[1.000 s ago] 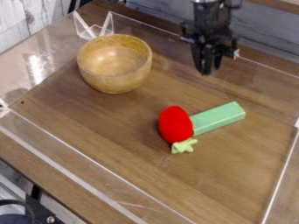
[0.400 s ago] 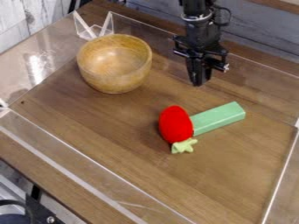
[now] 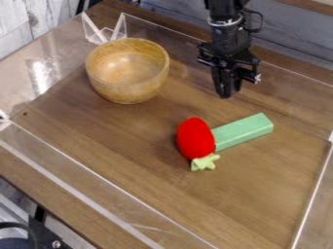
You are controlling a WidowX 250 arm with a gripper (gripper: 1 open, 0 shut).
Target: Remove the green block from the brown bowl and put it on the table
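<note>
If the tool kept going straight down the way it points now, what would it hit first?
Most likely bare table. The tool points steeply down at open wood behind the green block and right of the brown bowl. Depth is uncertain from this single view.

Table (image 3: 117, 160): brown bowl (image 3: 128, 70), green block (image 3: 242, 131), red toy (image 3: 196, 137).

Light-green block (image 3: 242, 131) lies flat on wood-grain table (image 3: 117, 156), well apart from the empty upright brown bowl (image 3: 128, 70).
</note>
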